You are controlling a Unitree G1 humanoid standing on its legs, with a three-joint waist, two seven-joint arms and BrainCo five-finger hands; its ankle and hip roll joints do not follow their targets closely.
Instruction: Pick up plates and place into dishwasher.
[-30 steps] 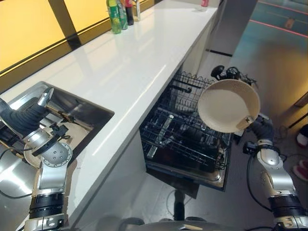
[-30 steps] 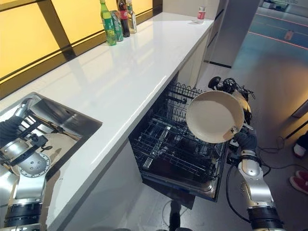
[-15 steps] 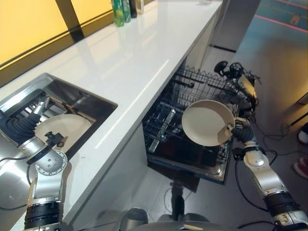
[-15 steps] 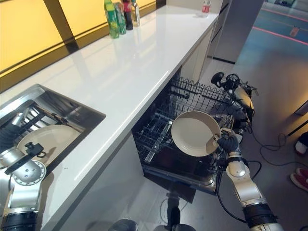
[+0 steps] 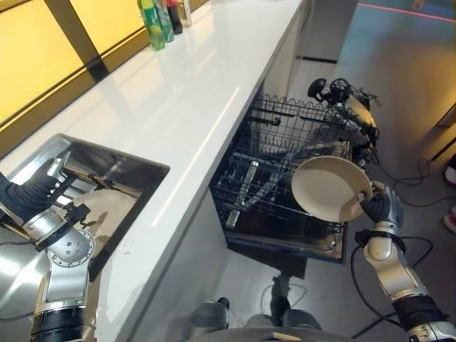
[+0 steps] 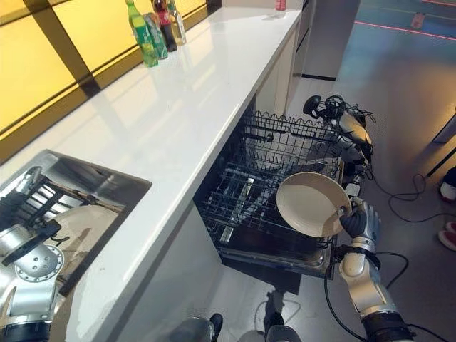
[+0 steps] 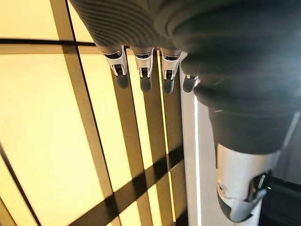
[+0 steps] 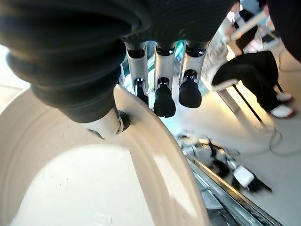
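Note:
My right hand (image 5: 377, 206) is shut on the rim of a cream plate (image 5: 329, 189), thumb on its inner face (image 8: 94, 188) and fingers (image 8: 164, 99) behind the edge. The plate is tilted and hangs just over the front right corner of the open dishwasher's pulled-out wire rack (image 5: 274, 167). Another cream plate (image 6: 89, 228) lies in the steel sink (image 5: 125, 171). My left hand (image 5: 32, 196) is over the sink's near left side, its fingers (image 7: 143, 70) straight and holding nothing.
A long white counter (image 5: 206, 85) runs from the sink to the far end, with bottles (image 5: 153, 21) by the window. A white and black device with cables (image 5: 353, 110) lies on the floor past the dishwasher. A seated person's legs (image 8: 254, 70) are nearby.
My right hand has brought the plate down from high in front of the camera to just over the rack's front right. The camera has shifted too. The left hand stays at the sink.

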